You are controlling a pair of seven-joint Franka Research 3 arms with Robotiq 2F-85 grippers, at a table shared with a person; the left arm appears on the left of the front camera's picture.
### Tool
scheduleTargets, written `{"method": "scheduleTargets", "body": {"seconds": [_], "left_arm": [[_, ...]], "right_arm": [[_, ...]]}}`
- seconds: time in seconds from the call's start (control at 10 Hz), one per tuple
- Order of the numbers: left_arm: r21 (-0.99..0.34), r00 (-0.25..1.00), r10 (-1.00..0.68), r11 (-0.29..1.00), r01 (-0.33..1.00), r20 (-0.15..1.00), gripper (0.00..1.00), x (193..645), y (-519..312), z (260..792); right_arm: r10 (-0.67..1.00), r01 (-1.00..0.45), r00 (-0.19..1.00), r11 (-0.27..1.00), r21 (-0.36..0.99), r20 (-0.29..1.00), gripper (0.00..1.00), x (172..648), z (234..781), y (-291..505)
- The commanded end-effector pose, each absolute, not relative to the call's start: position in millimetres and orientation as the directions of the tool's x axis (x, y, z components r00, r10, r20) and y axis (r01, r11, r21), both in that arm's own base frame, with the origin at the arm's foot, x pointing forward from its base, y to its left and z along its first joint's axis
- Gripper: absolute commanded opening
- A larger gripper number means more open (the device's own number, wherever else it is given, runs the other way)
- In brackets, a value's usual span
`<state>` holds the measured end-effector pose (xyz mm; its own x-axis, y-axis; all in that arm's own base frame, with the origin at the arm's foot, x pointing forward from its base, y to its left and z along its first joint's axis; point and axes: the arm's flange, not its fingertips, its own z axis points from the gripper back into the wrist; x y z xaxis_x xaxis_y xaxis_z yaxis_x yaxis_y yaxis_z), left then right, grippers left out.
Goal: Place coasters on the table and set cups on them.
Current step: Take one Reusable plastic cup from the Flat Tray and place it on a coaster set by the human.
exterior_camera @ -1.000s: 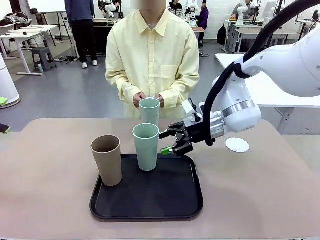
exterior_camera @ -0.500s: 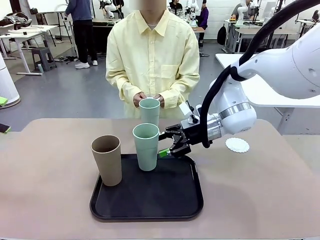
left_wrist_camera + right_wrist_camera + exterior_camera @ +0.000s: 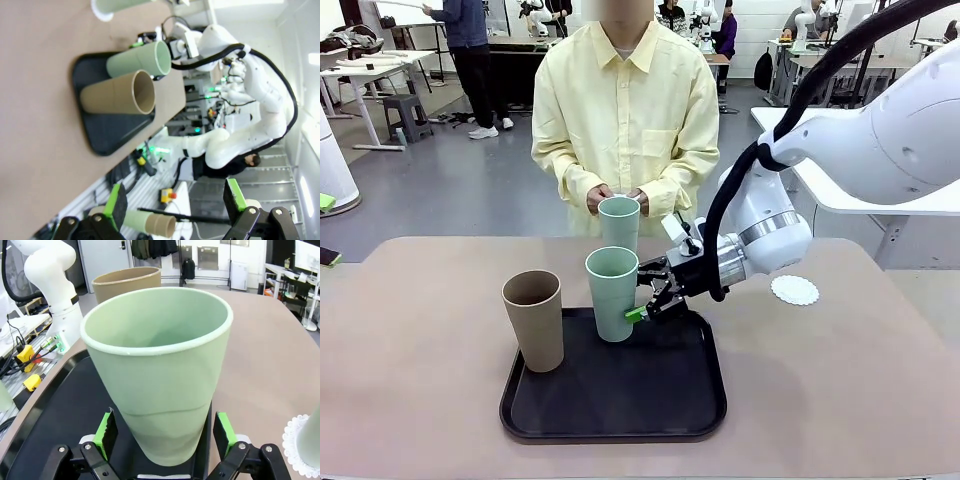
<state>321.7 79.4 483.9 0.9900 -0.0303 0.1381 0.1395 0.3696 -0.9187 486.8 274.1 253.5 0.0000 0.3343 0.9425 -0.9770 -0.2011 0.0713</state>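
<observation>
Left gripper hangs wide open with nothing in it. Brown cup stands on the left of the tray, with the mint cup just beside it by the far rim. Right gripper is spread wide around that mint cup, a pad on either side and a small gap showing. A bare coaster lies on the table off to the right.

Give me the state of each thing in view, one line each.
near mint cup: upright on tray, not gripped
tan cup: upright on tray
far mint cup: upright on its coaster
bare coaster: flat on table, no cup
right gripper: open, straddling near mint cup
left gripper: open, empty
</observation>
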Motion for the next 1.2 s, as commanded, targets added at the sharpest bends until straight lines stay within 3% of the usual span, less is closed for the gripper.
{"method": "scheduleTargets", "body": {"seconds": [0.0, 0.7, 1.0, 1.1], "left_arm": [[-0.919, 0.987, -0.041, 0.361, 0.158, 0.154, 1.0, 321, 80, 483], [-0.919, 0.987, -0.041, 0.361, 0.158, 0.154, 1.0, 321, 80, 483], [-0.919, 0.987, -0.041, 0.361, 0.158, 0.154, 1.0, 321, 80, 483], [-0.919, 0.987, -0.041, 0.361, 0.158, 0.154, 1.0, 321, 80, 483]], "right_arm": [[0.37, -0.97, 0.006, -0.222, 0.095, 0.929, 1.0, 495, 249, 286], [0.323, -0.954, -0.043, -0.293, 0.057, 0.945, 1.0, 499, 244, 305], [0.311, -0.948, -0.063, -0.314, 0.04, 0.948, 0.07, 499, 242, 303], [0.313, -0.95, -0.061, -0.31, 0.041, 0.948, 0.0, 498, 243, 302]]}}
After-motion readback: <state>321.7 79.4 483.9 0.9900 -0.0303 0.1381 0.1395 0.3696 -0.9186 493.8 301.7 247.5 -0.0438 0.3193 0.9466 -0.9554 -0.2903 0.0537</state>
